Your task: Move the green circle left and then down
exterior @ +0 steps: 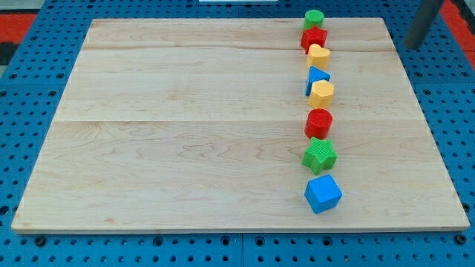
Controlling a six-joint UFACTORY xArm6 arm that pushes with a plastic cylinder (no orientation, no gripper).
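The green circle (pixel 314 18) stands upright, round, with no long axis, topping a column of 8 blocks, seemingly touching the red block (pixel 314 37). My tip (pixel 414 46) hangs well right; it has no claw.

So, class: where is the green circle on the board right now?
The green circle sits at the view's top edge of the wooden board, right of centre, heading the column of blocks and touching the red block below it.
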